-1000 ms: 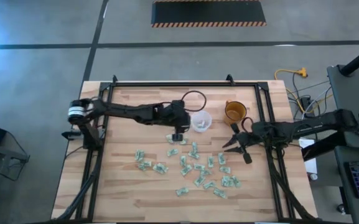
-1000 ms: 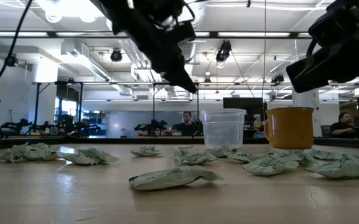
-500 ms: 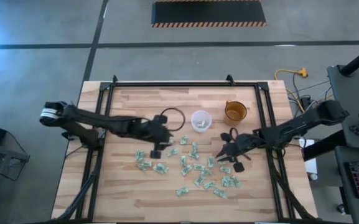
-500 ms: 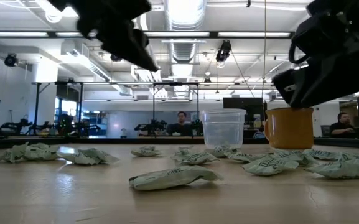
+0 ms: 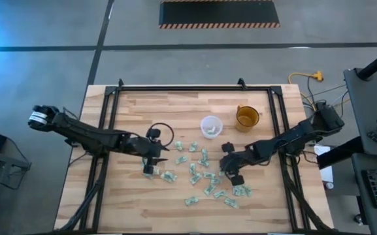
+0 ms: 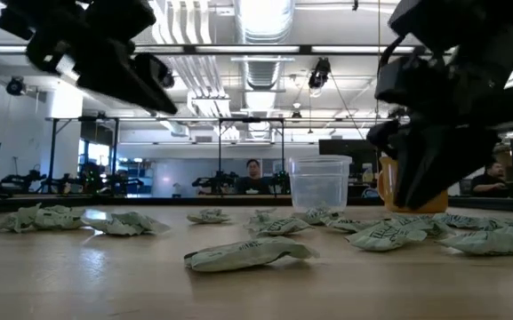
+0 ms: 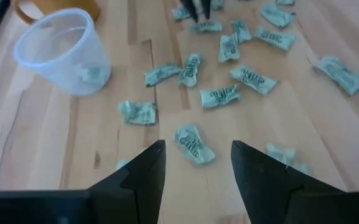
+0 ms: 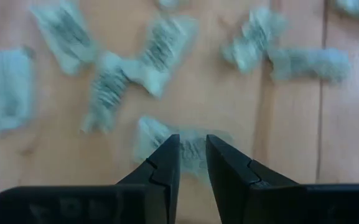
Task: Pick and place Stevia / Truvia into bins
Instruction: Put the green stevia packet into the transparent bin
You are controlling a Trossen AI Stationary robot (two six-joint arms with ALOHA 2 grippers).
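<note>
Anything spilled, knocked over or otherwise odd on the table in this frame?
Nothing stands out. The clear cup and orange cup stand upright, and the crumpled sachets lie loose on the table, waiting to be sorted. A few are already in the clear cup.

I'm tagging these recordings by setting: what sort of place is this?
Probably a robotics lab in an open industrial hall. The low view shows exposed ceiling ducts and people at desks beyond the wooden table; the high view shows a concrete floor with hazard-striped matting.
</note>
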